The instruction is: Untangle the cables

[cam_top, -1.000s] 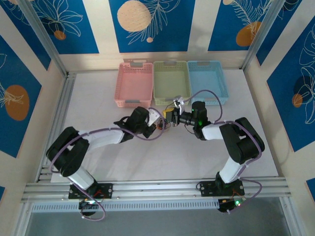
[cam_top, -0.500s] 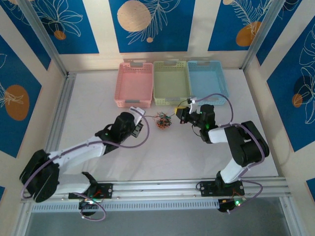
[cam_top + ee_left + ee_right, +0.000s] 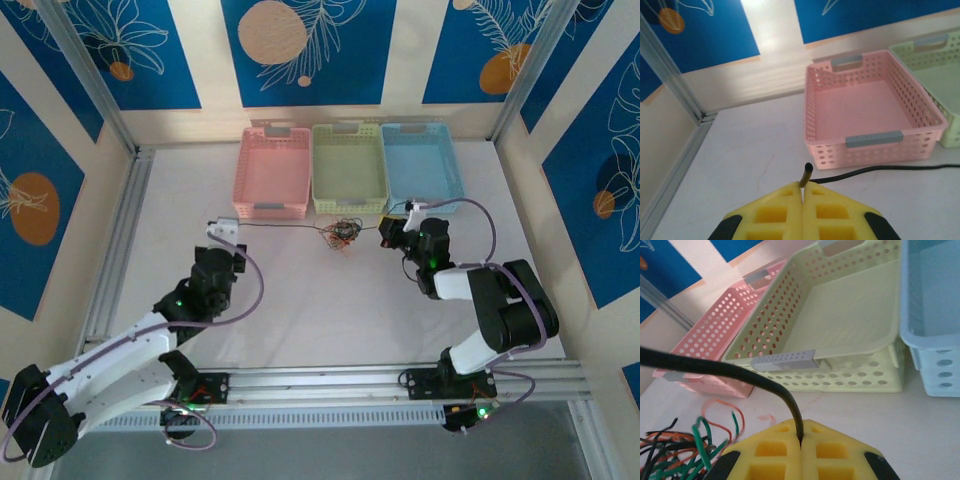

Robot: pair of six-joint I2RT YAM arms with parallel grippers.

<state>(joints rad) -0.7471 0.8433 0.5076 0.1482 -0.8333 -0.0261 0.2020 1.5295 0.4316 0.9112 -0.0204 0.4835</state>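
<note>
Untangling looks barely begun: the left gripper (image 3: 803, 191), clamped on the end of a black cable (image 3: 880, 169), holds it stretched from the knot of cables (image 3: 340, 235) at mid-frame, where the right gripper (image 3: 801, 437) pinches a black cable too. The pink basket (image 3: 270, 207), green basket (image 3: 348, 205) and blue basket (image 3: 422, 128), upper centre, all sit empty.

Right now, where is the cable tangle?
In the top view the tangle lies just in front of the green basket, nearer the right hand than the left hand.
</note>
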